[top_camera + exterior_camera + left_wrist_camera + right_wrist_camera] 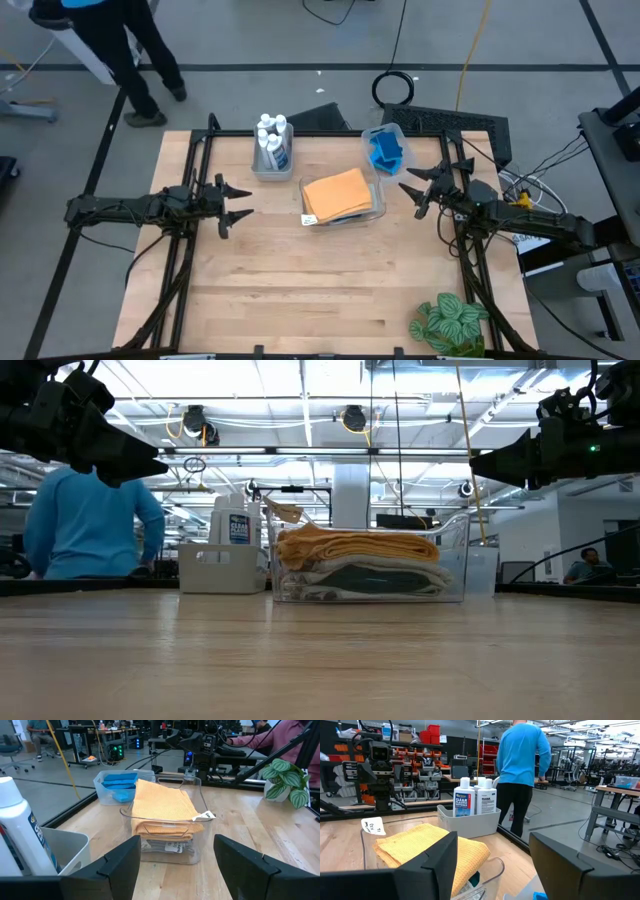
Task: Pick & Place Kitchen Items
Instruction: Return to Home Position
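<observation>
Small white bottles (pixel 272 140) stand upright in a grey bin (pixel 271 168) at the table's far side. Folded cloths, an orange one (pixel 338 192) on top, lie stacked in a clear bin (pixel 186 851) at the middle. Wavy blue sponges (pixel 385 150) fill a clear bin (pixel 395 133) at the far right. My left gripper (pixel 236 201) hovers open above the table, left of the cloth bin, empty. My right gripper (pixel 413 189) hovers open to that bin's right, empty.
A green leafy plant (pixel 447 322) stands at the table's near right corner. Bare wooden tabletop (pixel 320 290) stretches across the near half. A person in blue (pixel 88 525) stands beyond the far left edge; another person sits beyond the right side (pixel 280 740).
</observation>
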Controlling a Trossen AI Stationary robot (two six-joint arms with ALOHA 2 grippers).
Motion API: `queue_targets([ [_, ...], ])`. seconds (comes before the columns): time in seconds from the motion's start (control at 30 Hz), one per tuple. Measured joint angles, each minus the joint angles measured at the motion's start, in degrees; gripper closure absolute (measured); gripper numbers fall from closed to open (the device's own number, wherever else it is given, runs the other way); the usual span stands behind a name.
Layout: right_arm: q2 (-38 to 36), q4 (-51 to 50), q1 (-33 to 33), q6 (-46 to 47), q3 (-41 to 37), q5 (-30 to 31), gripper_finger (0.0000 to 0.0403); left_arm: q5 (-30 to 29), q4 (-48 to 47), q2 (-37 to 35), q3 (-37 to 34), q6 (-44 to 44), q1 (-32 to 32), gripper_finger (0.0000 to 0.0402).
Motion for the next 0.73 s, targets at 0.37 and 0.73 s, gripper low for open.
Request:
queue_targets([
  [0.37,0.0,0.0,0.0,0.0,0.0,0.0,0.0186,0.0,0.0,0.0,0.0,0.0,0.0,0.0146],
  [0.73,0.0,0.0,0.0,0.0,0.0,0.0,0.0186,0.0,0.0,0.0,0.0,0.0,0.0,0.0146],
])
